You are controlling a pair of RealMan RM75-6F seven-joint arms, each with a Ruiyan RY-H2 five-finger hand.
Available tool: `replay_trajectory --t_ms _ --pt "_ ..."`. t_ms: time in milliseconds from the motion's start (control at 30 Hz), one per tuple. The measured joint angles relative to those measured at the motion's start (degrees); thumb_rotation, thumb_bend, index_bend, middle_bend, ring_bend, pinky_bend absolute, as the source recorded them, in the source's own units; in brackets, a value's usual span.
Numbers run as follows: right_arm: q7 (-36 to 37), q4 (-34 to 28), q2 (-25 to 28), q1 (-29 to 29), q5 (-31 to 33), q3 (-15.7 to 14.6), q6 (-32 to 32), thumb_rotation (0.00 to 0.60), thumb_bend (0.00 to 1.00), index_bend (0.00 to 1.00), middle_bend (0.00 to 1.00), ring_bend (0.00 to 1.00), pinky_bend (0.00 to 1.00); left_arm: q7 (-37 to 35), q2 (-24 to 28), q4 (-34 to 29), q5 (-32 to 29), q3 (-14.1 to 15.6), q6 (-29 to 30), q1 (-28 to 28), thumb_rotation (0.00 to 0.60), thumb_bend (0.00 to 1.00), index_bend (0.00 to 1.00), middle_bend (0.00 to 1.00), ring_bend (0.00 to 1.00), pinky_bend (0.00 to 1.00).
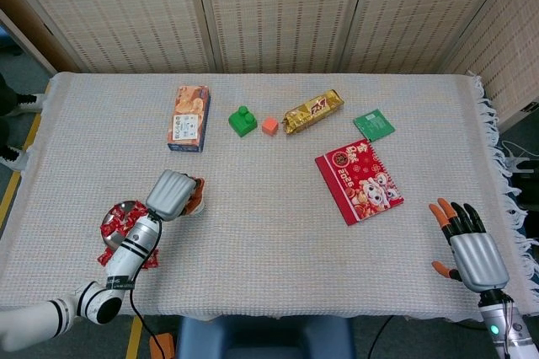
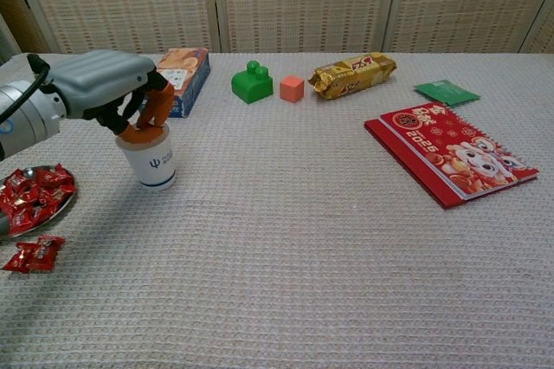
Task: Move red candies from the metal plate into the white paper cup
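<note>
Basically the drop step: left hand sat right over the cup, fingertips curled down and bunched at the rim. Couldn't tell whether a candy was pinched between them or had already gone in; the cup mouth was covered in both views. Cup stood upright, near the box and just beside the plate.

Plate was on the table's left side, with a heap of red candies on it. Two or so loose candies lay on the cloth just in front of it, off the plate.

Right hand hovered at the near right edge of the table, well apart from everything, fingers spread, holding nothing.

My read: task partway, plenty of candies left on the plate. Next move would call for spreading the fingers over the cup if anything was held, lifting clear without tipping the light cup, then swinging back to the plate for another pinch. Risk was knocking the cup on the way off, since the fingertips were at its rim
</note>
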Motion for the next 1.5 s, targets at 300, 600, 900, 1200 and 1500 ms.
replay_trajectory --t_ms 300,600,900,1200,1500 --pt "-0.05 -0.13 -0.02 -0.05 -0.57 -0.19 0.29 0.6 0.04 0.0 0.0 0.0 0.0 0.01 2.22 -2.86 -0.73 0.9 0.06 0.37 0.6 0.38 0.13 0.26 0.37 0.93" --pt "0.08 -0.28 0.07 -0.11 -1.24 -0.5 0.47 0.6 0.04 0.0 0.0 0.0 0.0 1.67 4.16 -5.49 -2.32 1.76 -0.42 0.58 0.6 0.34 0.0 0.06 0.11 0.7" --pt "0.48 -0.28 0.29 -0.25 -1.32 -0.43 0.83 0.6 0.04 0.0 0.0 0.0 0.0 1.79 5.93 -7.55 -2.38 2.29 0.07 0.62 0.6 0.33 0.0 0.0 0.0 0.41" --pt "0.76 -0.34 0.38 -0.27 -1.65 -0.57 0.9 0.6 0.04 0.0 0.0 0.0 0.0 -1.25 11.59 -13.38 5.46 7.96 8.91 7.08 0.6 0.32 0.0 0.01 0.04 0.51" --pt "1.42 -0.44 0.33 -0.95 -6.01 -1.57 4.01 0.6 0.04 0.0 0.0 0.0 0.0 -8.99 13.39 -9.38 10.44 17.35 19.0 19.75 0.6 0.32 0.03 0.1 0.14 0.62"
